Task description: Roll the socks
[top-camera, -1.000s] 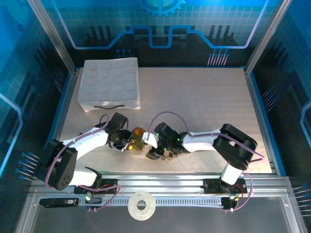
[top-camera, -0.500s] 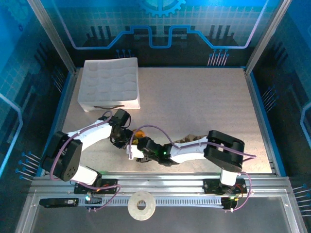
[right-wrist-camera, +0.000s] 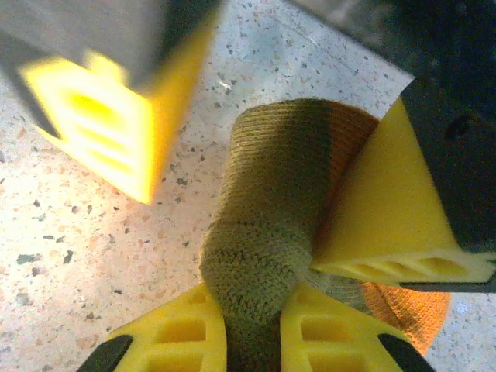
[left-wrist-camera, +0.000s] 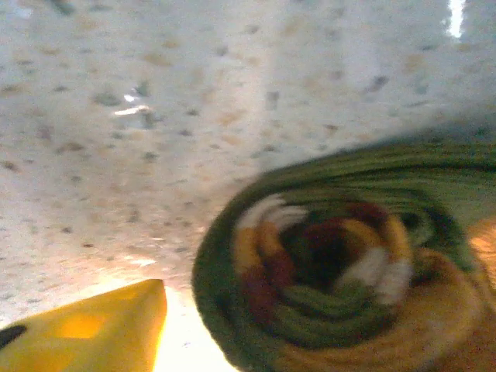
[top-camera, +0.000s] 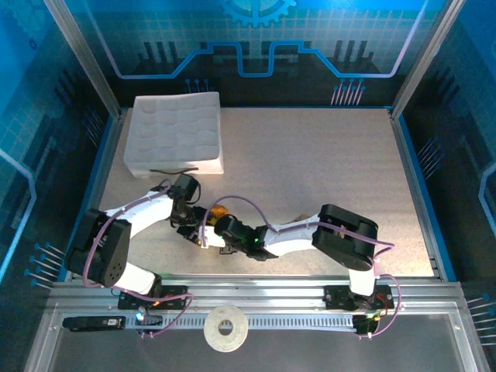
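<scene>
The olive-green sock (left-wrist-camera: pixel 341 287) lies rolled into a coil on the speckled table; its striped cuff shows in the middle and orange at its edge (top-camera: pixel 219 209). My right gripper (right-wrist-camera: pixel 260 341) is shut on a fold of the olive fabric (right-wrist-camera: pixel 263 232), close to the table front (top-camera: pixel 211 236). My left gripper (top-camera: pixel 192 226) stands open around the roll. In the right wrist view one of its yellow fingers (right-wrist-camera: pixel 108 108) is clear of the sock and the other (right-wrist-camera: pixel 387 209) rests against it. A tan scrap (top-camera: pixel 297 222), likely the other sock, peeks from under the right forearm.
The white dimpled foam tray (top-camera: pixel 174 136) sits at the back left. A white ring (top-camera: pixel 225 328) lies on the front rail between the arm bases. Both arms crowd the front-left of the table (top-camera: pixel 325 155); metal frame posts stand at its corners.
The left gripper has opened off the roll. The right arm has swung left across the table front, and its gripper has shut on the olive sock.
</scene>
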